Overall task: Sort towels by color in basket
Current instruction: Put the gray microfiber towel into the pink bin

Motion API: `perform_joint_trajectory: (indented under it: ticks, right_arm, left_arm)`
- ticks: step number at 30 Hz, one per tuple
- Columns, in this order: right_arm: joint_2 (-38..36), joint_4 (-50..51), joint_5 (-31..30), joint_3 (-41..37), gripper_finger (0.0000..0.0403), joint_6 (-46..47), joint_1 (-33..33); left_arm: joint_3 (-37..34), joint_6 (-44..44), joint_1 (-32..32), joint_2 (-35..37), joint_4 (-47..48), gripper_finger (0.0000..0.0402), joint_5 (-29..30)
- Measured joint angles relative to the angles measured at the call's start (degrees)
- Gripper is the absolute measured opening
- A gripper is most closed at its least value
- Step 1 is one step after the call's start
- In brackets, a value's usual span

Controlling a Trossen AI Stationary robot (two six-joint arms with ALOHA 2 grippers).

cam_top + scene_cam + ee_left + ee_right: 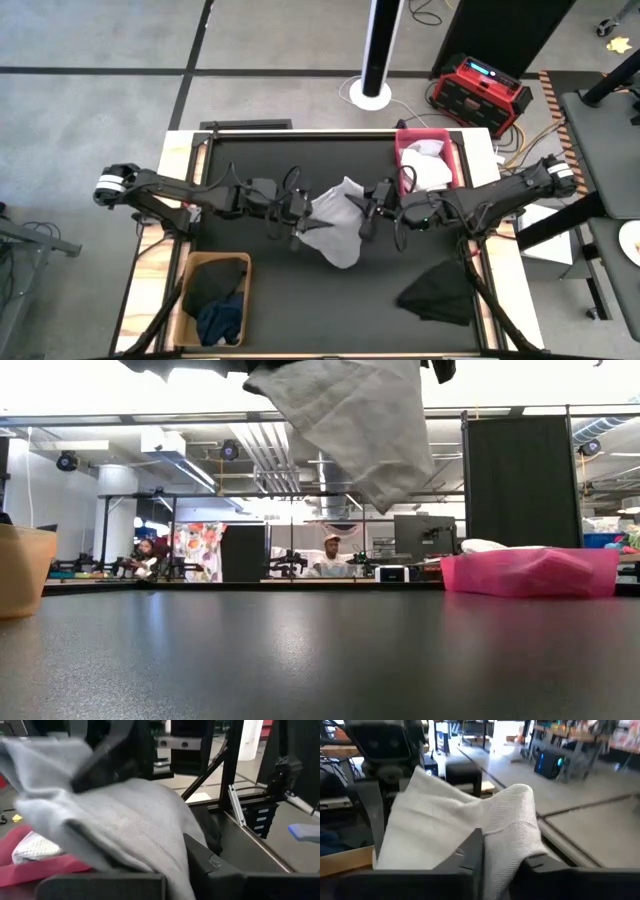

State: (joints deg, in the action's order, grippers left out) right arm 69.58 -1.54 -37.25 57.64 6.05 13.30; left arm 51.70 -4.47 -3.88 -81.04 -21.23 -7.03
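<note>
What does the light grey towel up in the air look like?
The light grey woven cloth towel looks soft and crumpled. It hangs clear above the middle of the black table, stretched between the left gripper and the right gripper, one on each side, its loose part drooping to a point.

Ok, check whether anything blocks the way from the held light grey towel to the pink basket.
Nothing visible does. The light grey cloth towel hangs above the table between both end effectors, and the pink plastic basket, already holding white cloth, sits beyond the right end effector with only bare tabletop between.
</note>
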Motion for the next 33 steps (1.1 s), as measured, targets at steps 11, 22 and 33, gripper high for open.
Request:
perform_joint_trajectory:
  ticks: [11, 22, 33]
  right_arm:
    - [-6.3, 13.8, -1.8, 0.1, 0.0230, 3.3, -0.2]
    - [-7.2, 15.3, -0.2, 0.1, 0.0307, -3.4, 2.6]
    - [2.4, 11.0, 0.9, -0.1, 0.0326, -14.7, 4.0]
  left_arm:
    - [0.0, 5.9, 0.9, 2.1, 3.8, 0.0005, -3.0]
    - [-0.1, 8.5, 1.4, 2.5, 7.6, 0.0007, 5.6]
    - [-0.1, 9.2, 1.8, 2.2, 8.7, 0.0008, 11.9]
